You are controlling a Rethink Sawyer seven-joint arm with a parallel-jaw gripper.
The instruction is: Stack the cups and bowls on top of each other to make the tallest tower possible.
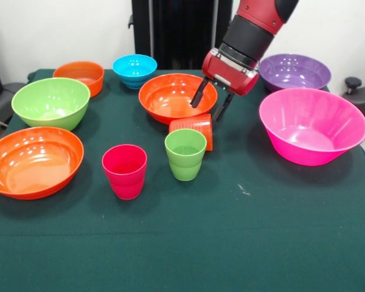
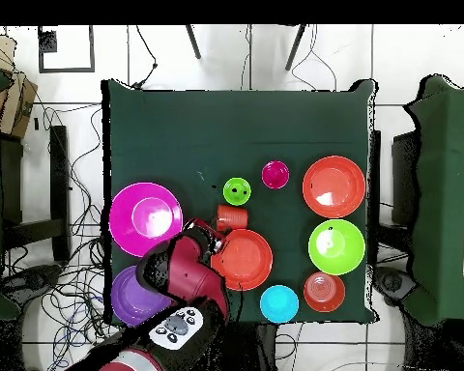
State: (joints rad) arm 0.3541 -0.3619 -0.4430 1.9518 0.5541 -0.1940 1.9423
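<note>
Near the bench's middle, the orange cup [image 1: 193, 129] lies on its side just behind the upright light green cup [image 1: 185, 153], against the wide orange bowl [image 1: 173, 97]. Directly above it the gripper [image 1: 210, 103] hangs with fingers spread, holding nothing. Judged light, stiff, slick plastic; pinching across the ridged wall should hold it best.

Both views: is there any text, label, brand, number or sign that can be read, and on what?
None readable on the cups, bowls or cloth.
The arm's control panel in the overhead view carries small buttons or marks, too small to read.
The red tool body shows no legible lettering.
</note>
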